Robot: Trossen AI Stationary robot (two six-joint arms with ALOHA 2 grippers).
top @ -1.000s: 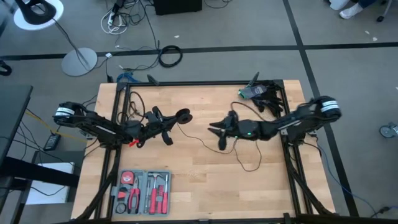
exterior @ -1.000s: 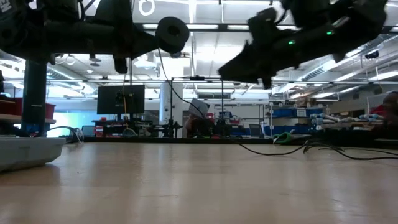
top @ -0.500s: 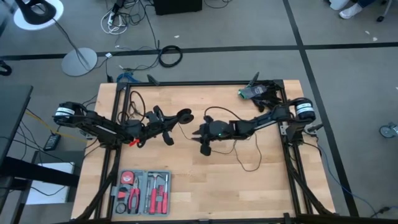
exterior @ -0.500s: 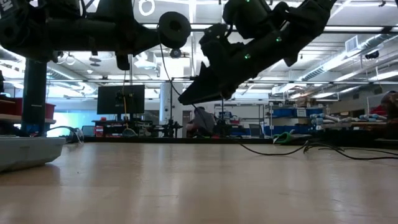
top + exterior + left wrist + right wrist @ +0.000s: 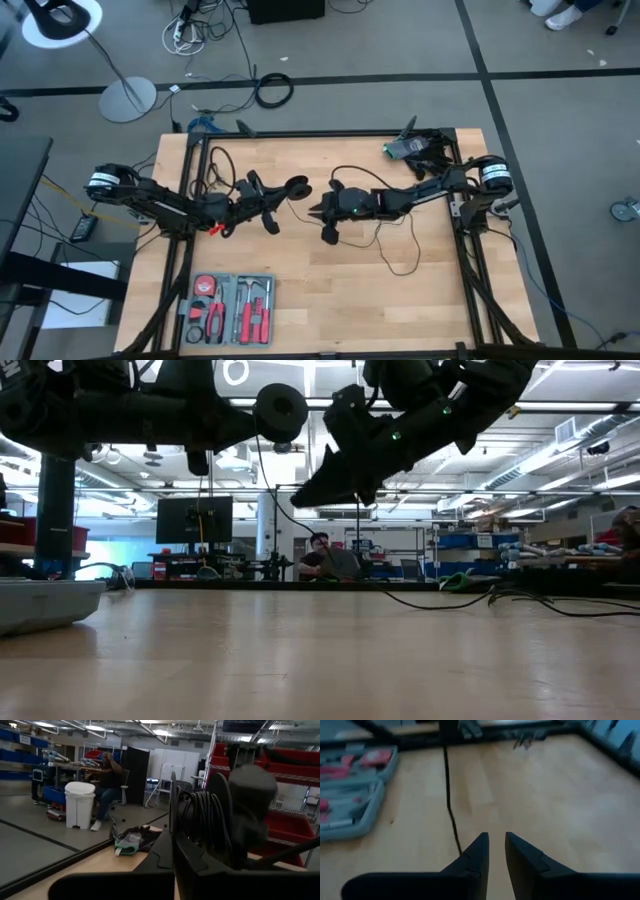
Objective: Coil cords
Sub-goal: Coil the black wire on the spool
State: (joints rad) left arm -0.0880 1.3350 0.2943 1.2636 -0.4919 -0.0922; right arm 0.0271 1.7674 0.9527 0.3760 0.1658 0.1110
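The thin black cord is partly wound into a small coil (image 5: 200, 820) held up at my left gripper (image 5: 268, 203). Its round black puck (image 5: 297, 186) sticks out past that gripper and also shows in the low view (image 5: 278, 412). From the coil the cord sags down (image 5: 300, 220) to the table beneath my right gripper (image 5: 322, 222), which hovers above mid-table with its fingers almost closed (image 5: 497, 840). Behind it the arm's own cable arcs up (image 5: 352, 172), and the cord's slack tail lies on the table (image 5: 400, 262). My left gripper is shut on the wound coil of cord (image 5: 192, 827), beside the puck (image 5: 252, 790). Coil and puck are lifted clear of the table. The fingers themselves hide the exact hold. My right gripper holds nothing; the cord passes below its fingers. The fingers slant down toward the table's left. A strand hangs slack from the coil to the table (image 5: 357, 530).
A grey tool case (image 5: 228, 308) lies at the near left and shows in the right wrist view (image 5: 350, 785). A green and black bundle (image 5: 415, 148) sits at the far right corner. People sit in the room beyond (image 5: 320, 548).
My right gripper has gone toward the table's left, up close to my left gripper and the puck, tipping its fingers downward. The arm's own cable behind it bows in an arc toward the far edge. My left gripper has kept still.
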